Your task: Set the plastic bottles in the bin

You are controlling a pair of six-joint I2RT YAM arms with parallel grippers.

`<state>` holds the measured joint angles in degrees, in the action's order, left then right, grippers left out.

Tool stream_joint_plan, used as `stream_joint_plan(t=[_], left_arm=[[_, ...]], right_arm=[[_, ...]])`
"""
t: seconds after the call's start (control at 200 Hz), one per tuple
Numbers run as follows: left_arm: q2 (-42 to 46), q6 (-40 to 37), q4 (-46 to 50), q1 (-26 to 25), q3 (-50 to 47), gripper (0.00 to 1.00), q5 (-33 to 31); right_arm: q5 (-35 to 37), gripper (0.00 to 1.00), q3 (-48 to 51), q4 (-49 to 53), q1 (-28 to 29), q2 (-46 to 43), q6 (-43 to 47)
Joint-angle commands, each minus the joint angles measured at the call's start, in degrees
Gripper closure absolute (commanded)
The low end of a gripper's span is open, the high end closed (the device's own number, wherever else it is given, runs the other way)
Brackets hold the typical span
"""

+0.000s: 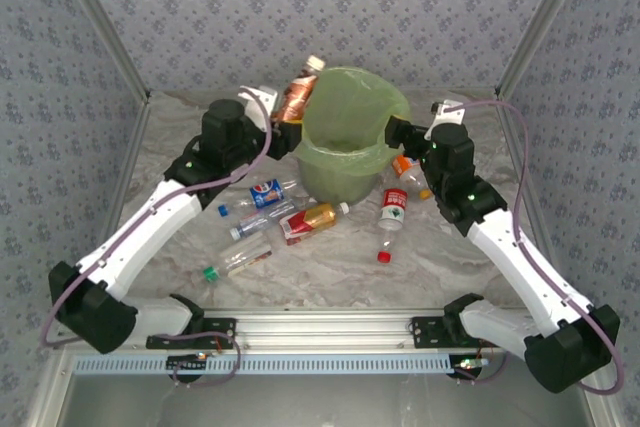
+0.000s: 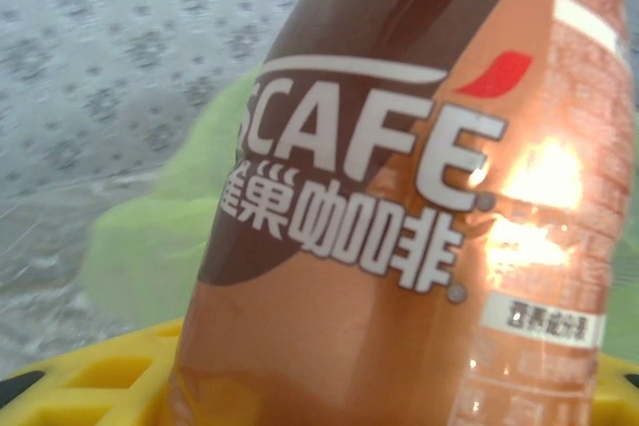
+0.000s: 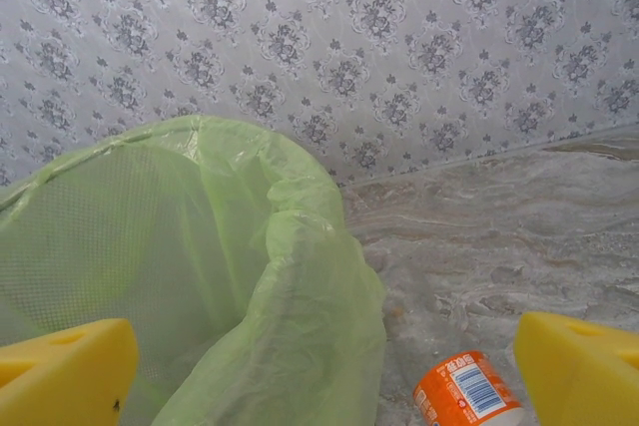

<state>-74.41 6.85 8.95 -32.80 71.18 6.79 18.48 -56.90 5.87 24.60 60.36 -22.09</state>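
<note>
brown-labelled bottle [image 1: 297, 95], clamped by the left gripper [image 1: 284, 125] at the rim of the bin [image 1: 350, 75], could have been dropped outside if released there, while the right gripper [image 1: 393, 131] was spread wide

Seven plastic bottles [image 1: 315, 217], one bin [image 1: 345, 175], two arms [image 1: 150, 227] and one table [image 1: 330, 272] are in view.

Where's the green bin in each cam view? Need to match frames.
Top external: bin at centre of picture.
Left wrist: bin blurred, lower left, behind the held coffee bottle.
Right wrist: bin lower left.
Shared landmark: patterned wall behind the bin.
</note>
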Motion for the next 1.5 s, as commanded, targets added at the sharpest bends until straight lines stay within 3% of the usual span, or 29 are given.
stream_joint_plan(t=[0.0, 0.13, 0.165, 0.305, 0.56, 0.889, 1.214, 1.494], left_arm=[[-3.65, -8.4, 0.98, -0.61, 5.62, 0.57, 8.32], [-9.71, -18.1, 9.32, -0.64, 12.62, 0.54, 11.8], [-11.29, -20.92, 11.44, -0.63, 14.3, 0.59, 12.37], [-17.54, -27.83, 20.54, -0.52, 23.5, 0.58, 13.76], [-29.31, -35.02, 36.88, -0.49, 39.17, 0.6, 16.94], [-43.14, -40.38, 54.2, -0.52, 57.79, 0.57, 13.9], [-48.71, -42.95, 59.85, -1.31, 64.83, 0.46, 11.31], [-45.55, -38.73, 52.94, -1.14, 64.69, 0.21, 9.17]], right_arm=[[1.89, 0.01, 0.5, 1.79, -0.41, -1.94, -1.24], [2.28, 0.01, 0.65, 3.5, -0.54, -3.41, -1.34], [2.35, 0.01, 0.63, 4.01, -0.57, -3.75, -1.26], [3.14, 0.01, 0.78, 5.93, -0.71, -5.41, -1.22], [4.11, 0.01, 1.56, 7.78, -1.09, -7.77, -1.4], [4.89, 0.01, 1.72, 9.44, -1.66, -8.47, -1.56], [5.32, 0.01, 1.65, 10.6, -2.49, -8.38, -2.2], [4.89, 0.01, 1.76, 11.15, -3.3, -7.76, -3.29]])
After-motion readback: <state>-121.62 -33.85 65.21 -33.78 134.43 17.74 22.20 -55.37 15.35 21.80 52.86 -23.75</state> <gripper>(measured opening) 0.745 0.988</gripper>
